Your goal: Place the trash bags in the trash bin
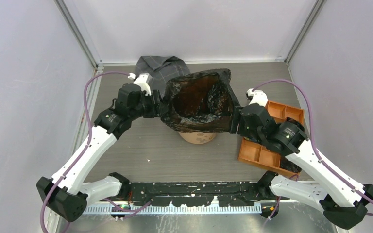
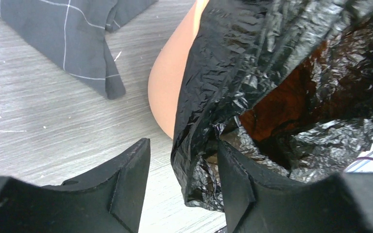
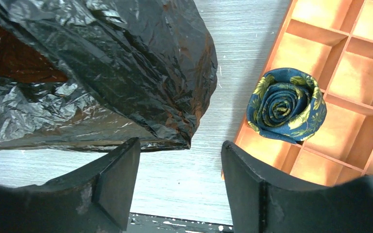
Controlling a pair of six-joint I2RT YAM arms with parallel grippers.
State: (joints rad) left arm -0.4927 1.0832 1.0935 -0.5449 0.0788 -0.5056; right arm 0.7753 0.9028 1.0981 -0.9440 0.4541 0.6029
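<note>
Trash bags [image 1: 199,99]: one bunched up in the wooden tray; another, thin glossy black film, heavily wrinkled, mouth spread wide and facing up, draped over the bin with its skirt hanging outside and hiding most of the wall. Trash bin [image 1: 197,138]: round orange plastic bucket, upright mid-table [image 1: 141,145], only its lower wall showing below the bag.

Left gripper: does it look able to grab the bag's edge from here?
Probably yes: the left gripper is open and an edge of the trash bag hangs between its fingers, nothing blocking.
</note>
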